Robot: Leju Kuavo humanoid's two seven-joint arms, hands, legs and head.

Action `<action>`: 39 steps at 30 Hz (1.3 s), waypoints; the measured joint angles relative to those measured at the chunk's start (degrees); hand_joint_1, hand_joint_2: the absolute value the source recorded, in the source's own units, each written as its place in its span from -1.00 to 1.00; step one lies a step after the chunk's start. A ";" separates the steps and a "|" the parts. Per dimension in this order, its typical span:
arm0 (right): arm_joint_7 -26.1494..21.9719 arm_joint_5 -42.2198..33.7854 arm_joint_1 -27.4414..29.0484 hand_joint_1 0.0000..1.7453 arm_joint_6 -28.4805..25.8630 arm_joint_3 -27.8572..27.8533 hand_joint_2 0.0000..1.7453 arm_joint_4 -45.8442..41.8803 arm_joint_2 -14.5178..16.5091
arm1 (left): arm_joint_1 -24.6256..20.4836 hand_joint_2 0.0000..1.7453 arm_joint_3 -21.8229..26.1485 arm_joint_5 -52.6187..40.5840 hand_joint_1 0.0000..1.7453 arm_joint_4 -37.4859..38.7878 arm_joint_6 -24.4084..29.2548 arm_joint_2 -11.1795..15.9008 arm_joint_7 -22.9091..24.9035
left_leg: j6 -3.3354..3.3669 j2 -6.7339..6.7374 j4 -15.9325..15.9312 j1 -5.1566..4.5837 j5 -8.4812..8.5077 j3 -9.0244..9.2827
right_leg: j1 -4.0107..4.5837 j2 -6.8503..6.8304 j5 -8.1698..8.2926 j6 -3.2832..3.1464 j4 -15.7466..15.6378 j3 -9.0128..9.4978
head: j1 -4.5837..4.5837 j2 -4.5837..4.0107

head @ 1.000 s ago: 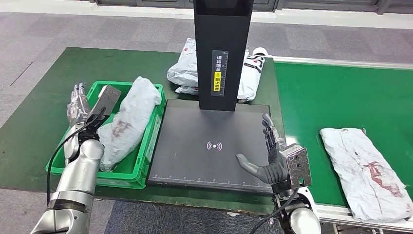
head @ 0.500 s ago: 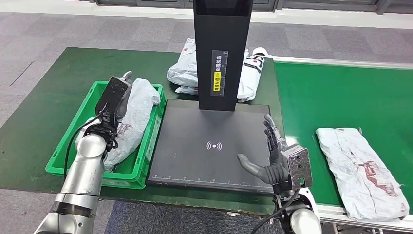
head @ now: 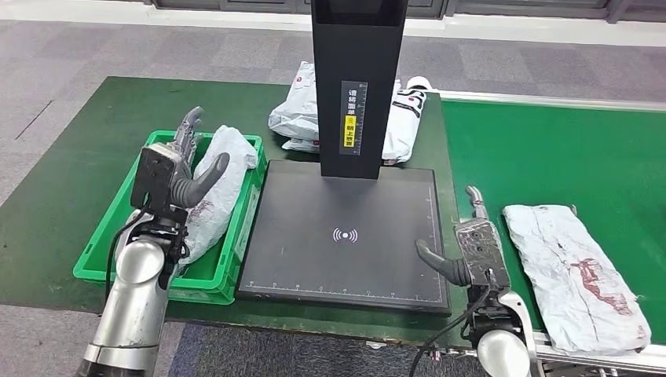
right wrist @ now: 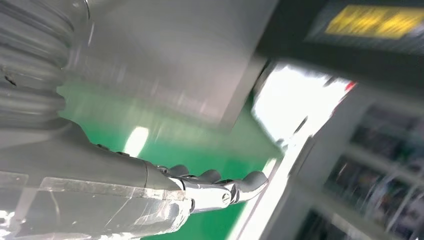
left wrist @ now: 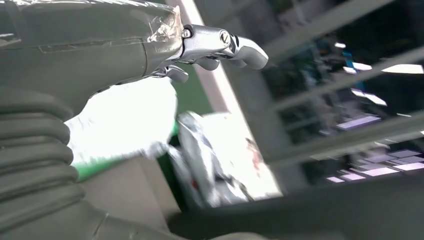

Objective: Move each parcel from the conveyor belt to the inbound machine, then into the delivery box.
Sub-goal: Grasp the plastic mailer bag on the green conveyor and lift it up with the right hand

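Belt (head: 550, 149) edge beside parcel (head: 577, 271)

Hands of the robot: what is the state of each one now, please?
Left hand: open, holding nothing, above the green box.
Right hand: open, holding nothing, beside the parcel.

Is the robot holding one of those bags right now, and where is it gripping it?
Nothing is held. The left hand is open above the parcel in the green box; the right hand is open beside the conveyor parcel, not touching it.
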 joint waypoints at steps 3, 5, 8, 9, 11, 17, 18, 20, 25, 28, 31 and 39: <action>4.13 8.56 -6.60 -1.00 3.19 -3.09 1.00 5.85 -4.48 | 3.76 1.00 -2.67 5.30 -1.00 -3.25 -1.83 -1.32 -3.61 | 0.07 0.04 0.04 -0.03 0.02 0.00 | -0.04 0.04 0.07 0.10 -0.07 0.03 | 0.00 0.00; 4.87 12.15 -12.18 -1.00 4.22 -5.31 1.00 13.44 -8.98 | 5.39 1.00 -5.15 8.81 -1.00 -4.04 -2.57 -2.27 -4.87 | 0.22 -0.12 0.08 -0.09 0.09 -0.05 | -0.10 -0.08 0.17 0.25 -0.16 0.10 | 0.02 0.00; 3.94 15.02 -17.99 -1.00 4.11 -7.71 1.00 23.46 -14.39 | 6.92 1.00 -8.06 11.71 -1.00 -4.09 -2.79 -3.01 -5.86 | 0.35 -0.35 0.14 -0.14 0.16 -0.14 | -0.14 -0.27 0.25 0.37 -0.20 0.14 | 0.04 -0.01; 4.19 15.72 -19.13 -1.00 4.14 -8.21 1.00 25.75 -15.62 | 7.23 1.00 -8.69 12.36 -1.00 -4.07 -2.96 -3.13 -6.00 | 0.36 -0.36 0.15 -0.14 0.17 -0.14 | -0.14 -0.27 0.26 0.38 -0.21 0.14 | 0.03 -0.01; 5.69 17.53 -20.55 -1.00 4.59 -8.77 1.00 29.48 -17.88 | 7.69 1.00 -9.70 13.76 -1.00 -3.96 -3.79 -3.37 -6.06 | 0.36 -0.37 0.16 -0.15 0.16 -0.14 | -0.14 -0.26 0.26 0.39 -0.21 0.13 | 0.02 0.00; 7.30 21.39 -21.80 -1.00 9.79 -8.87 1.00 36.02 -24.44 | 9.17 1.00 -11.40 15.51 -1.00 -2.77 -5.47 -3.63 -7.82 | 0.34 -0.47 0.13 -0.14 0.14 -0.21 | -0.12 -0.34 0.24 0.38 -0.18 0.07 | 0.02 -0.01; 7.30 21.64 -21.80 -1.00 10.40 -8.87 1.00 36.55 -25.04 | 9.26 1.00 -11.46 15.73 -1.00 -2.52 -5.49 -3.60 -8.14 | 0.34 -0.46 0.12 -0.14 0.14 -0.22 | -0.13 -0.32 0.24 0.38 -0.18 0.06 | 0.02 -0.02; 7.37 21.92 -21.82 -1.00 10.99 -8.87 1.00 37.45 -25.96 | 9.40 1.00 -11.54 15.97 -1.00 -2.10 -5.54 -3.52 -8.51 | 0.34 -0.45 0.12 -0.13 0.14 -0.22 | -0.13 -0.31 0.23 0.38 -0.18 0.04 | 0.03 0.00; 7.91 22.52 -21.92 -1.00 11.94 -8.62 1.00 38.81 -27.12 | 9.53 1.00 -11.64 16.05 -1.00 -1.44 -5.61 -3.36 -8.64 | 0.34 -0.45 0.11 -0.13 0.14 -0.23 | -0.13 -0.30 0.23 0.38 -0.17 0.04 | 0.03 0.00; 8.70 23.64 -22.10 -1.00 14.11 -7.19 1.00 39.87 -28.17 | 9.52 1.00 -11.65 16.43 -1.00 -1.05 -5.62 -3.31 -8.76 | 0.35 -0.45 0.12 -0.13 0.15 -0.24 | -0.13 -0.32 0.23 0.38 -0.17 0.05 | 0.04 -0.01; 8.92 23.95 -21.98 -1.00 16.11 -4.57 1.00 40.86 -29.10 | 9.52 1.00 -11.63 17.63 -1.00 -0.47 -5.93 -3.22 -9.03 | 0.35 -0.45 0.12 -0.14 0.15 -0.24 | -0.13 -0.31 0.23 0.38 -0.17 0.05 | 0.04 -0.01; 9.73 22.42 -16.85 -1.00 15.15 0.71 1.00 41.37 -28.18 | 9.70 1.00 -10.79 18.22 -1.00 1.34 -5.68 -2.68 -10.17 | 0.34 -0.50 0.09 -0.08 0.14 -0.28 | -0.09 -0.38 0.19 0.34 -0.16 0.05 | 0.03 -0.01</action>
